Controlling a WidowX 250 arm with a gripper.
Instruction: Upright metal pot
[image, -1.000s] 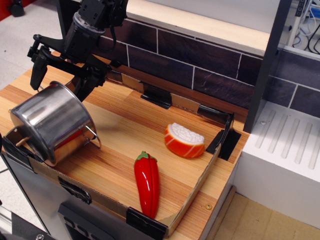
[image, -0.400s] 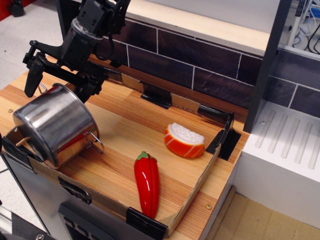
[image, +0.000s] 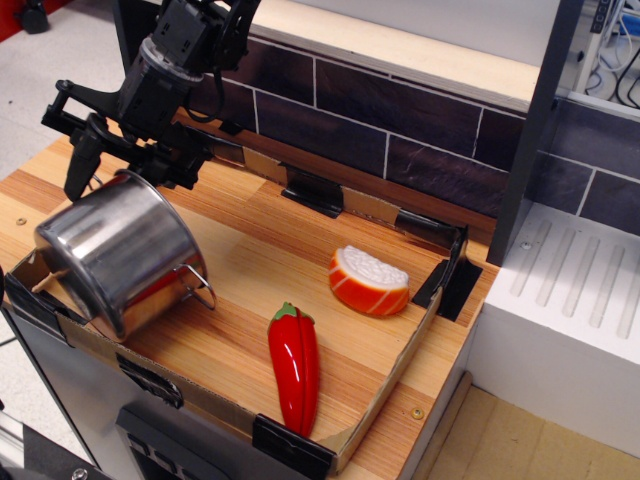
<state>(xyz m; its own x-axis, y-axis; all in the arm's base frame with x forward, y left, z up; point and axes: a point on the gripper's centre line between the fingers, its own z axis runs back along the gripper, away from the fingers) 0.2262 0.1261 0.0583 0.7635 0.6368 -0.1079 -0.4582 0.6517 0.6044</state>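
I count one metal pot (image: 125, 253), one red toy pepper (image: 295, 365) and one toy salmon sushi piece (image: 369, 281) on the wooden board (image: 260, 250). The pot lies tilted on its side at the left of the frame, its base toward the camera, one wire handle (image: 197, 284) at its lower right. My pincer (image: 125, 150) sits at the pot's upper edge, fingers spread apart. Since the earlier frames the pot has shifted slightly right and my fingers have drawn closer together.
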